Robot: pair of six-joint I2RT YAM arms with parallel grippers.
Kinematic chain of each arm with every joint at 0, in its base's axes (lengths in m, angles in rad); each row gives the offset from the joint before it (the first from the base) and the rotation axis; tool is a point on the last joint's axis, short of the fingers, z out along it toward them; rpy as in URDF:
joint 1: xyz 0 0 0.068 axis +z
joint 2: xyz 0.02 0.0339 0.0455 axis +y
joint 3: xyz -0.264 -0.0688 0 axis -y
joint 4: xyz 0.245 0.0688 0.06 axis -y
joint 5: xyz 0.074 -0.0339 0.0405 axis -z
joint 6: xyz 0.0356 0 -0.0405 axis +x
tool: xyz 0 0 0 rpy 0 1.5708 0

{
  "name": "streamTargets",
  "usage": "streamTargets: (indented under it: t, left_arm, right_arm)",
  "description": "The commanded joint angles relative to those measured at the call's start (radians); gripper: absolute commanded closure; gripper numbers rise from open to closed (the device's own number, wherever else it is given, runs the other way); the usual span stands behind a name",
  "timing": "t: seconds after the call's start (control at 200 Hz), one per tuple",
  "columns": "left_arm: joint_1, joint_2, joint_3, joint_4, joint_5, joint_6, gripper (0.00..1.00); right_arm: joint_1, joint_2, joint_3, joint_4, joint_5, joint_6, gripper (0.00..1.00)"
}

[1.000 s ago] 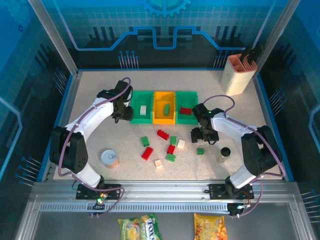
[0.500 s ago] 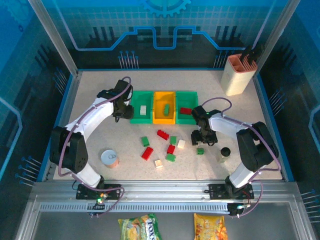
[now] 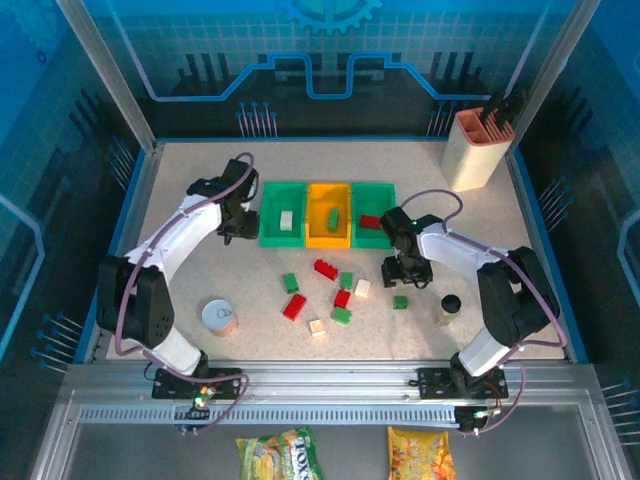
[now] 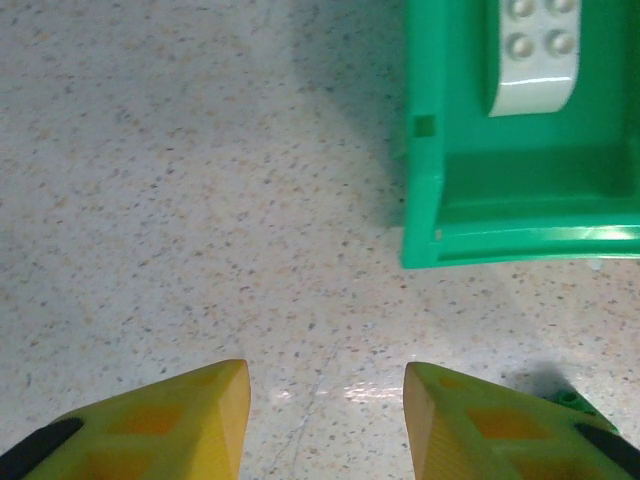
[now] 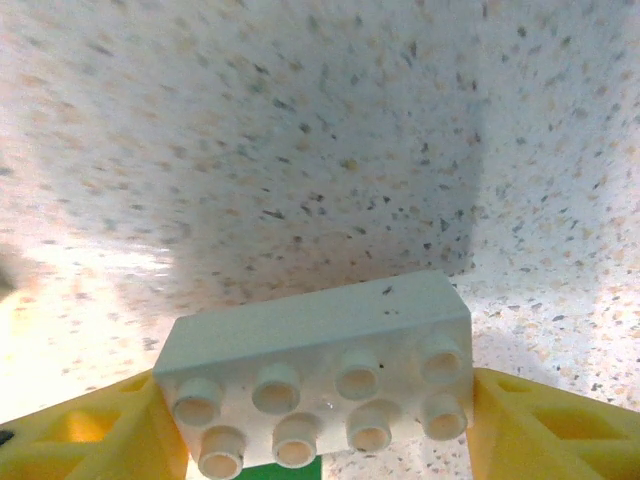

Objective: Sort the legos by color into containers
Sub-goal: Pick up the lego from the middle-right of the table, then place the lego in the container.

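Three containers stand in a row: a left green bin (image 3: 268, 228) holding a white lego (image 3: 286, 219), an orange-yellow bin (image 3: 328, 238) holding a green lego (image 3: 331, 217), and a right green bin (image 3: 380, 238) holding a red lego (image 3: 371, 222). Loose red (image 3: 325, 268), green (image 3: 290, 282) and white legos (image 3: 362, 288) lie in front of them. My right gripper (image 3: 405, 270) is low over the table, and its yellow fingers (image 5: 545, 425) press both ends of a white eight-stud lego (image 5: 315, 345). My left gripper (image 4: 325, 375) stands open and empty just left of the left green bin (image 4: 520, 215).
A round tin can (image 3: 219, 317) sits at the front left. A small dark-capped bottle (image 3: 450, 303) stands right of the loose legos. The tall beige holder (image 3: 475, 145) is in the back right corner. Blue rails (image 3: 125, 220) bound the table.
My right gripper's fingers have closed in on the white lego. My left gripper has drifted slightly left, away from the green bin.
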Motion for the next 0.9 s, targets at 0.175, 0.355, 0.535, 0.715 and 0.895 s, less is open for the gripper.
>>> streamTargets:
  t: [0.175, 0.355, 0.535, 0.715, 0.895]
  left_arm:
    - [0.087, -0.121, -0.092, 0.016, 0.039, -0.013, 0.54]
    - [0.089, -0.132, -0.121, 0.071, 0.049, -0.01, 0.55]
    - [0.101, -0.135, -0.139, 0.111, 0.066, 0.003, 0.56]
    - [0.109, -0.135, -0.155, 0.135, 0.084, -0.009, 0.56]
    - [0.113, -0.142, -0.155, 0.14, 0.071, -0.009, 0.56]
  right_arm:
    - [0.084, -0.021, 0.224, -0.131, 0.025, 0.002, 0.33]
    - [0.147, 0.071, 0.398, -0.148, 0.002, -0.065, 0.33]
    - [0.228, 0.19, 0.575, -0.125, -0.018, -0.328, 0.32]
    - [0.285, 0.32, 0.739, -0.128, -0.081, -0.618, 0.33]
    - [0.33, 0.389, 0.804, -0.052, -0.136, -0.863, 0.33]
